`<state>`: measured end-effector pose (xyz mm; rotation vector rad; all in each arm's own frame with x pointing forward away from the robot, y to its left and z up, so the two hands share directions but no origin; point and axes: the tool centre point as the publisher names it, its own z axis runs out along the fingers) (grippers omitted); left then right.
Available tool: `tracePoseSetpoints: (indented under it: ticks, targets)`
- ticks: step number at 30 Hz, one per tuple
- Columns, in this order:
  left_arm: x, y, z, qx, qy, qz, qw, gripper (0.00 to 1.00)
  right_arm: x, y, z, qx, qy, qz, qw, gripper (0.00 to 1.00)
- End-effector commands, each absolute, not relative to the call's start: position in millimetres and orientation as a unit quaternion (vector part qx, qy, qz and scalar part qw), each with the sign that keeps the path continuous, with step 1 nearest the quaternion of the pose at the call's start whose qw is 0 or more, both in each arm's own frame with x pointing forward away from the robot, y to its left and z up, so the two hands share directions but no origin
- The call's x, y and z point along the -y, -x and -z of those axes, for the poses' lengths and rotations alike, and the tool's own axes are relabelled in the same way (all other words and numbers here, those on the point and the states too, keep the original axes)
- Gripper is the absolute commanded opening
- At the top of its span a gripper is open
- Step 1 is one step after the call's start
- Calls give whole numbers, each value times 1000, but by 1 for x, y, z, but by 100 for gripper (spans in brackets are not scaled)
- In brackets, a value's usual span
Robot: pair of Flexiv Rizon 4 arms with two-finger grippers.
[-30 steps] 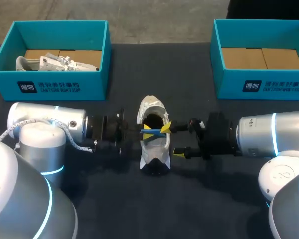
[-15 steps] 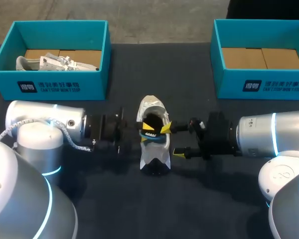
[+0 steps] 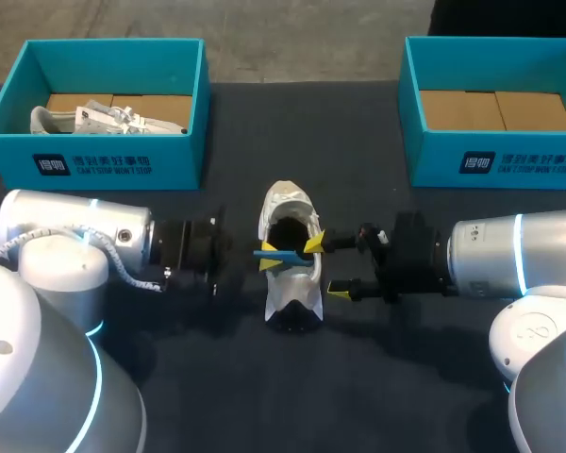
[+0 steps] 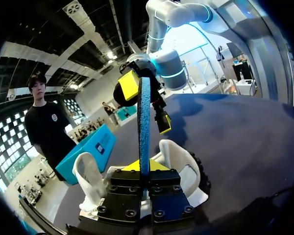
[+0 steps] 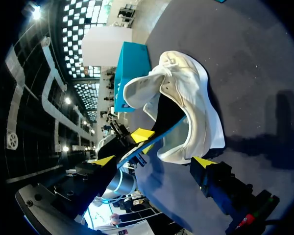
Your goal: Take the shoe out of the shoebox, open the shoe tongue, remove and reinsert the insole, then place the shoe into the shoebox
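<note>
**A:** Blue insole point(image 3: 285, 255) is pinched edge-on in the left jaws point(image 3: 266, 257) and lies crosswise over the mouth of the shoe point(image 3: 290, 209).

**B:** Shoe axis?

**A:** It runs straight away from the robot, mid tabletop point(image 3: 358, 170), between the arms. Can't tell which end is the toe. The insole sits square to that axis, so I'd say it needs turning in line before it goes in.

**B:** Right jaws point(image 3: 325, 267)?

**A:** Wide apart. One tip is at the collar, the other just beside the shoe, and they don't look clamped.
</note>
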<state>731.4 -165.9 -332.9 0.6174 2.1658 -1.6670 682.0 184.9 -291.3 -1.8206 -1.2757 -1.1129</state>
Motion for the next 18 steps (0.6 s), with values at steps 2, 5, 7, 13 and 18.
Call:
tracePoseSetpoints:
  ticks: [2,5,7,13,18]
  targets:
    - [179,-740,339,-764,-220,584,166,0,-188,-682,290,486,696,422,319,100]
    - [181,-744,343,-766,-223,578,169,0,-188,-682,290,486,696,422,319,100]
    - [181,-748,346,-768,-221,576,171,0,-188,-682,290,486,696,422,319,100]
    - [184,-757,351,-774,-213,570,172,0,-188,-682,290,486,696,422,319,100]
    - [185,-755,351,-774,-212,571,171,0,-188,-682,290,486,696,422,319,100]
